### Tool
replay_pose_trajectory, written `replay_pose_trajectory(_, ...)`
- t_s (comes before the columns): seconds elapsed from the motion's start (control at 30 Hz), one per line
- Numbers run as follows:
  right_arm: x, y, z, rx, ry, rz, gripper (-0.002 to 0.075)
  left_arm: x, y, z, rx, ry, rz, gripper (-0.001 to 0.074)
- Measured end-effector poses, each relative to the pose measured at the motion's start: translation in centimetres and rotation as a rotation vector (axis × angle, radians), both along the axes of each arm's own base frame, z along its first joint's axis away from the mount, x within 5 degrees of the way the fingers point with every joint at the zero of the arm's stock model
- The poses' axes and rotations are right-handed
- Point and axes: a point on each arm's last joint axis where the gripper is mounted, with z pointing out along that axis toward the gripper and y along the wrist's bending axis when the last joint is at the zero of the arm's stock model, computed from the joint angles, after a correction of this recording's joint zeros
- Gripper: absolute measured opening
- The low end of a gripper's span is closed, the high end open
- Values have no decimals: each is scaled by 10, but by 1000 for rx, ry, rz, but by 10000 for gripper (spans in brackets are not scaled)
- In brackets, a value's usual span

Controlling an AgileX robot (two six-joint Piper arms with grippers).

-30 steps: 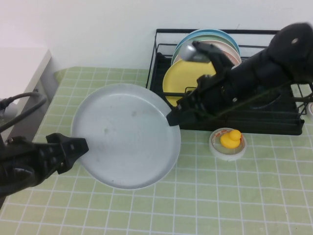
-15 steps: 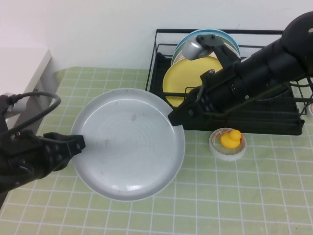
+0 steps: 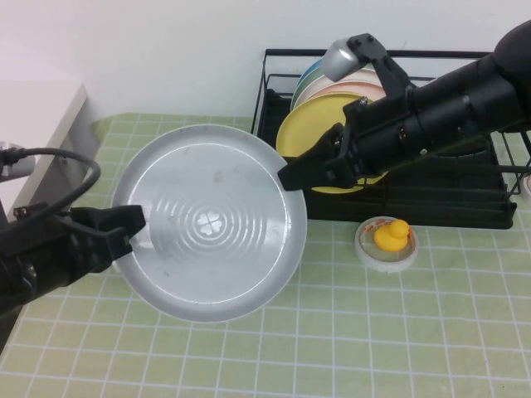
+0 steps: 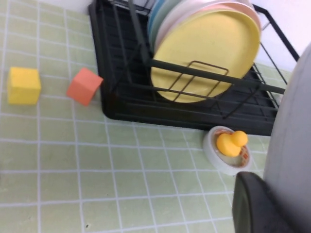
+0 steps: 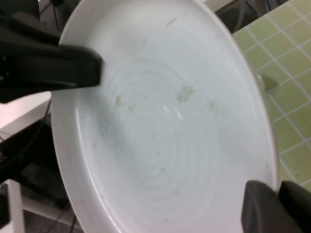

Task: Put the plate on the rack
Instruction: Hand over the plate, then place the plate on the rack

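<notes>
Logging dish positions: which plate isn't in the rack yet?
The grey plate, held over the table between the left end effector and right end effector; the yellow plate and others stand in the rack.

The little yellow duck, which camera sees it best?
The left wrist view: the yellow duck shows large on its round white lid, beside the black rack. The high view shows it smaller. The right wrist view shows only the grey plate, gripped by both grippers.

Left wrist view crops the plate (image 4: 291,141).
</notes>
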Motion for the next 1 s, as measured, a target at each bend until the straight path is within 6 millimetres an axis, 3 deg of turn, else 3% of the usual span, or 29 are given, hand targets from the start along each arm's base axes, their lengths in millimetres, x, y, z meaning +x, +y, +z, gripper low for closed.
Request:
replay_pose_trajectory(0.17,-1,-4,-1,-9,-2,29,111,-1,-2,1,40,-48,-45,64)
replay_pose_trajectory(0.3,-6,-7,1,-32,63,71,319,-2,-3,2,94,-102,-91,64)
replay_pose_trajectory(0.4,-10,-14,14,-87,91,104,488,-3,-6,3,148,-171,-156,63)
replay_pose_trajectory(0.53,-10,-30,46,-154,79,50,546,-6,-11,4,251,-291,-264,60)
replay_pose_trajectory(0.67,-10,-60,82,-232,4,-87,475,-6,-12,6,413,-469,-336,60)
replay_pose_trajectory(0.8,-24,-86,103,-335,-53,-196,221,-3,-12,12,600,-647,-405,60)
replay_pose_trajectory(0.87,-35,-96,107,-403,-62,-241,95,2,-13,17,652,-706,-422,60)
replay_pose_trajectory(1.0,-55,-108,99,-485,-32,-285,23,19,-18,30,687,-775,-442,60)
